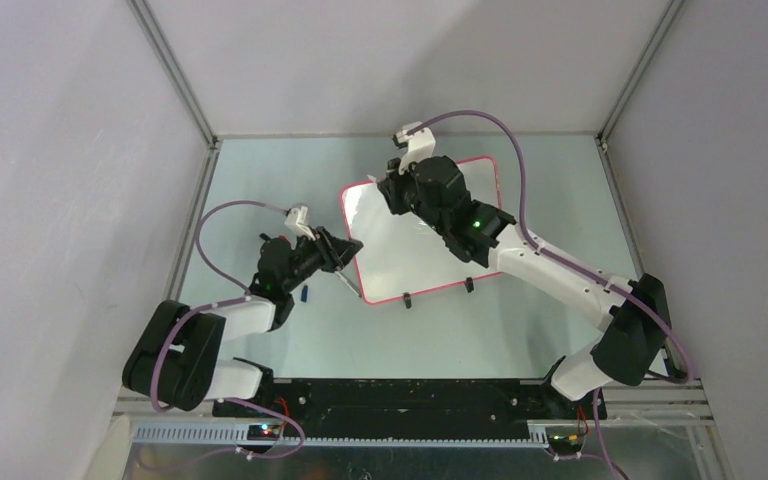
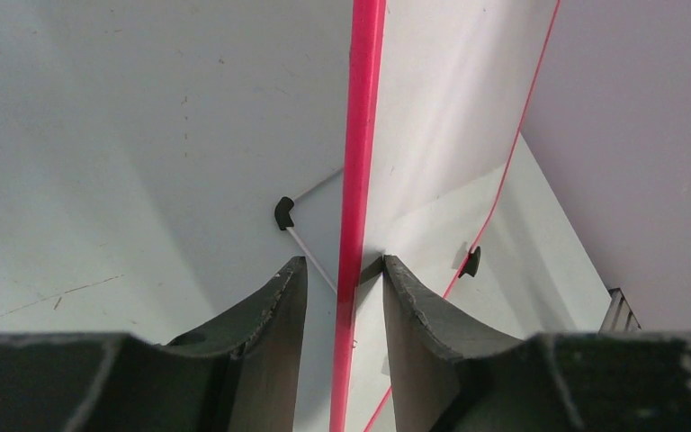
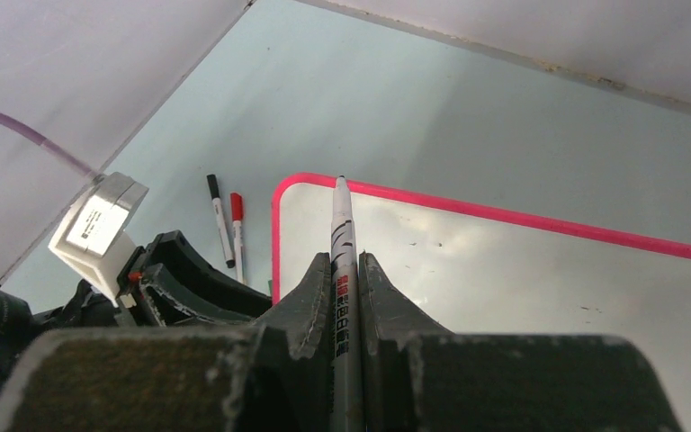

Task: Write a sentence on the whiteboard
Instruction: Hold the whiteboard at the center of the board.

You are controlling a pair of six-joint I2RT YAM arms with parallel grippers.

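Top external view: the whiteboard [image 1: 405, 255] lies skewed on the pale green table [image 1: 550, 190]. Its two black feet [image 1: 407, 298] are on the edge nearest the arm bases. The left gripper [image 1: 343, 256] is at the board's left edge. The right gripper [image 1: 397, 192] hangs over the board's far-left part, and its arm crosses above the board's right half.

In the left wrist view the red frame [image 2: 360, 135] runs straight up between the two dark fingers [image 2: 279, 306], which straddle it. A sliver of space shows beside the frame, so I cannot tell whether the jaws pinch the board or only bracket it.

In the right wrist view the right gripper [image 3: 344, 259] is clenched on a white marker [image 3: 341, 225] with black and red print on its barrel. The tip points at the board's far-left corner (whether it touches the glossy face cannot be judged from this angle). Just beyond the board's left edge, two more pens lie side by side on the table: a black-capped pen [image 3: 217, 220] and a red-capped pen [image 3: 237, 229].
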